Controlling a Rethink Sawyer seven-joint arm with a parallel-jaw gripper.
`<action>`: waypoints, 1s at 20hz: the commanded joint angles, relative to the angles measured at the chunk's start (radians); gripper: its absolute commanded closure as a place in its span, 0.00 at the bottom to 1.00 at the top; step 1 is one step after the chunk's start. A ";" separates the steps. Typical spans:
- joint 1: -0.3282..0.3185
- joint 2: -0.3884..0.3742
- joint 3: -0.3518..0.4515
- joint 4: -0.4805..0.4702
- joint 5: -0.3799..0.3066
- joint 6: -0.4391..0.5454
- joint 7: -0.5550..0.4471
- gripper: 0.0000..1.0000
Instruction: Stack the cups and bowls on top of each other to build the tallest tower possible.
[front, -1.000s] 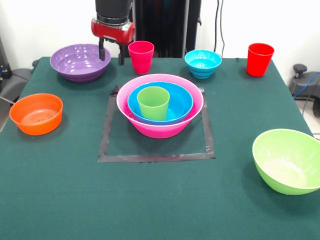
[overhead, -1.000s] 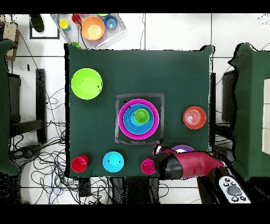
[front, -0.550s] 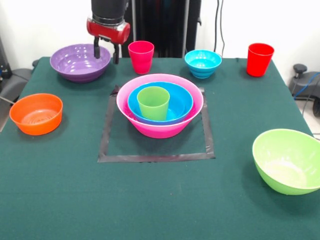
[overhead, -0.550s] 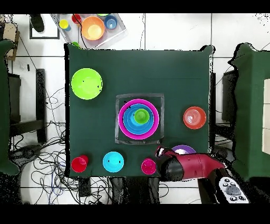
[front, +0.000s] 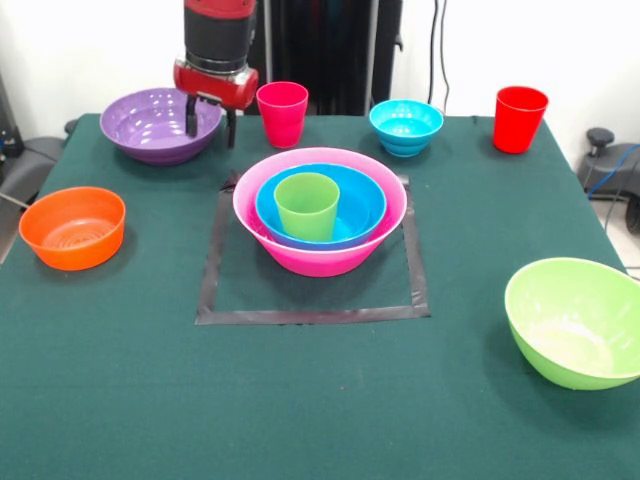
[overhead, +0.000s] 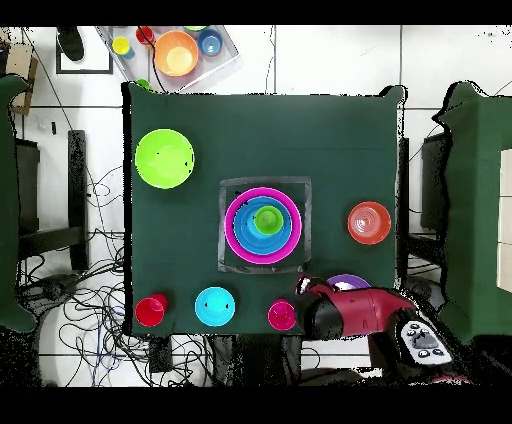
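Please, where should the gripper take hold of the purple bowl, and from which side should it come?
Best grip is probably the purple bowl's thin rim, from above: one finger inside, one outside. It sits upright and open, too wide to span. The side of the rim nearest the pink-red cup suits, since the open gripper hangs there.

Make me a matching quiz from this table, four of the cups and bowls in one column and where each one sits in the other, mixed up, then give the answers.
Places as seen in the front view.

Things:
1. light green cup
2. orange bowl
3. red cup
4. lime green bowl

Places:
A. far right corner of the table
B. near right edge
C. inside the blue bowl in the pink bowl
D. left edge, alone

Pairs: 1-C, 2-D, 3-A, 4-B
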 joint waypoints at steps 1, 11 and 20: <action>0.037 0.087 -0.023 -0.106 -0.058 -0.096 0.040 0.00; 0.055 0.121 -0.068 -0.118 -0.047 -0.139 0.037 0.00; 0.081 0.199 -0.115 -0.146 -0.025 -0.214 0.057 0.00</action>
